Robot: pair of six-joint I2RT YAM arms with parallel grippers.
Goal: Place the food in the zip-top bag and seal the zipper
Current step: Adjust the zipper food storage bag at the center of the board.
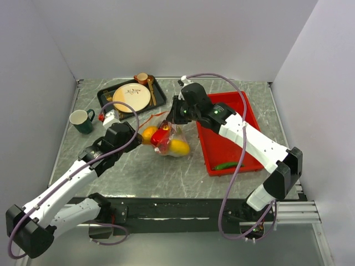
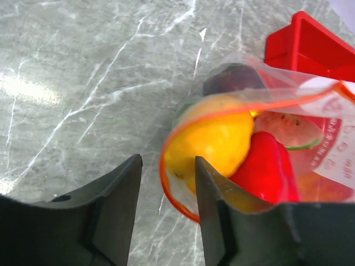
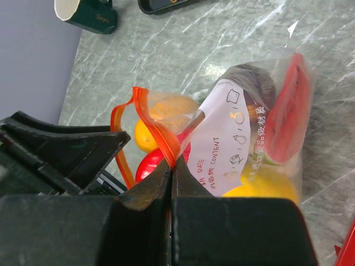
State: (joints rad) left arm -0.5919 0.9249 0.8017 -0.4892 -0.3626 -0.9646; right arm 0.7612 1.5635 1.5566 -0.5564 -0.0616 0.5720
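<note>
My right hand (image 3: 171, 166) is pinched shut on the zipper (image 3: 148, 119), the orange-red strip at the mouth of the zip-top bag (image 3: 238, 133). My left hand (image 2: 168, 166) is open, and the bag's rim curves into the gap next to one finger. The bag hangs above the gray table (image 1: 138, 172), close by the red tray (image 1: 219, 152). Inside it I see a yellow mango (image 2: 213, 136), a red pepper (image 2: 266, 172) and a dark purple fruit (image 2: 233, 80). A green chili (image 1: 226, 165) lies in the tray.
</note>
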